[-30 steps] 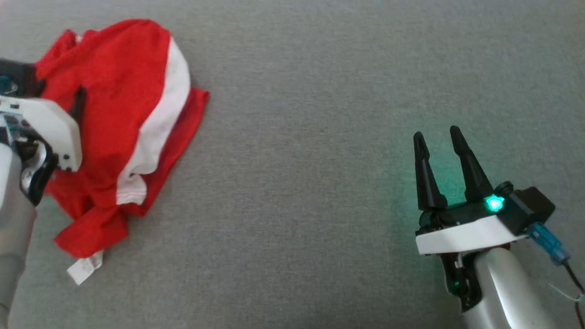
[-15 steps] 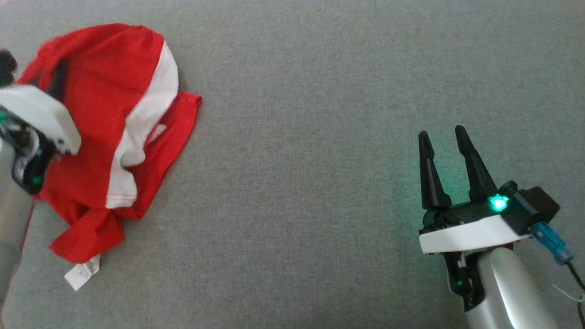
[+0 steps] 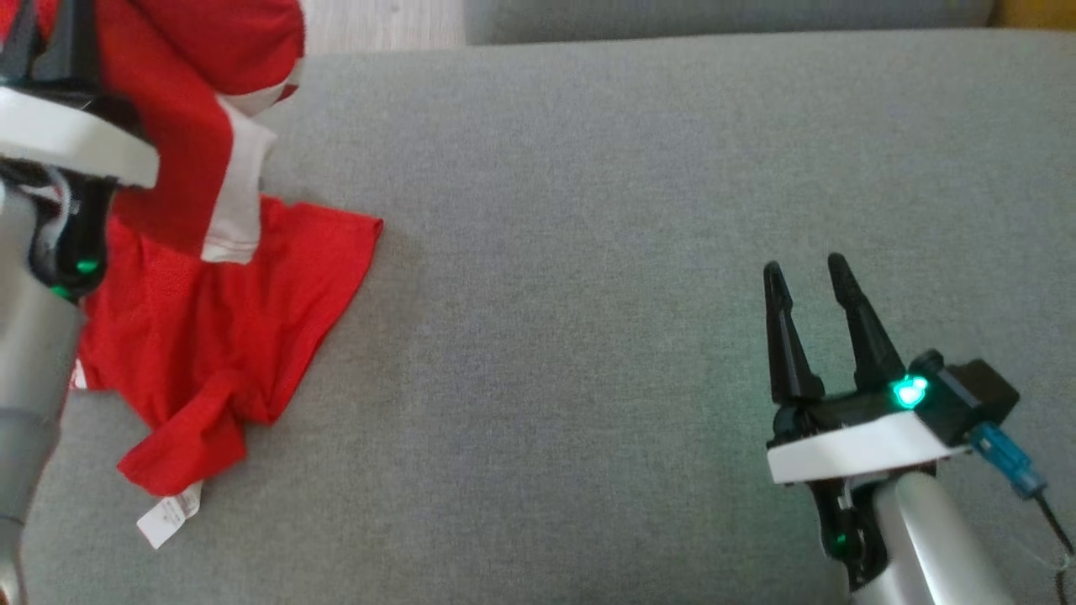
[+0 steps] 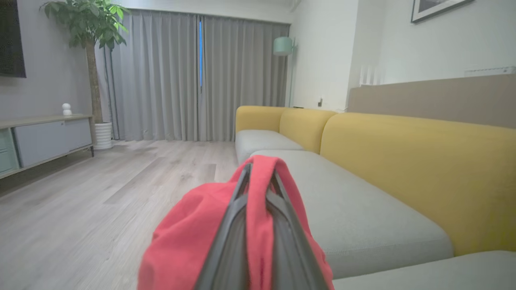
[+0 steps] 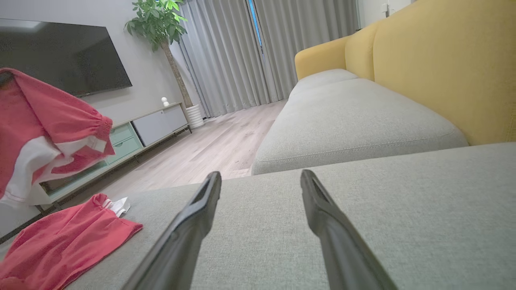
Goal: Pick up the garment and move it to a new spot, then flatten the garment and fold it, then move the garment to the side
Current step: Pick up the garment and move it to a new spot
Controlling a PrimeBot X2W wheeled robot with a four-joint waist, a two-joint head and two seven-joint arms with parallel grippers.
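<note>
1. The left gripper point(image 4: 260, 170) is clamped on a fold of the red-and-white garment point(image 3: 218, 336), raised at the far left.
2. The garment's upper part hangs from those fingers. Its lower part lies on the grey sofa cushion point(image 3: 588, 252), with a white label point(image 3: 168, 519) at its near edge.
3. The right gripper point(image 3: 811, 273) is empty, jaws apart, over the cushion at the near right, well apart from the garment.

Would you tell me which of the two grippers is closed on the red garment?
The left gripper: it is pinched shut on the garment. The right gripper stands open over the grey sofa seat, holding nothing.
</note>
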